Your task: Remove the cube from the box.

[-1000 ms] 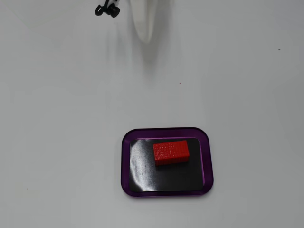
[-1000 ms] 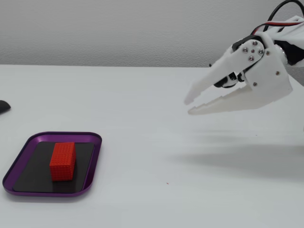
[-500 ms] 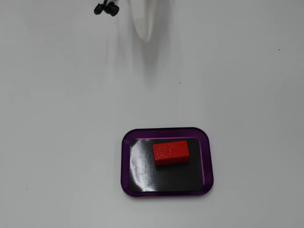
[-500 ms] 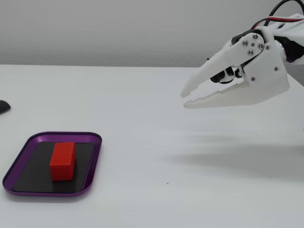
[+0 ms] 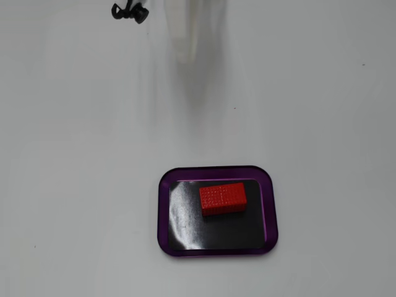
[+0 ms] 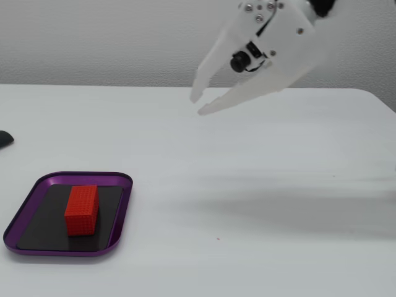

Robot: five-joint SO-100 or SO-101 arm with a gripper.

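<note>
The red cube [image 5: 223, 199] lies inside the box [image 5: 164, 213], a shallow tray with a purple rim and a black bottom, near the tray's far side. In another fixed view the cube [image 6: 81, 209] sits in the box [image 6: 86, 178] at the lower left. My white gripper [image 6: 197, 104] hangs in the air far to the right of and above the box, its fingers slightly apart and empty. In the top-down fixed view the gripper [image 5: 184, 43] is a blurred white shape near the top edge, well away from the box.
A small black camera on my gripper shows at the top left, above the white table [image 5: 74, 154]. In the side fixed view a dark object [image 6: 4, 138] shows at the left edge, and a pale wall stands behind the table.
</note>
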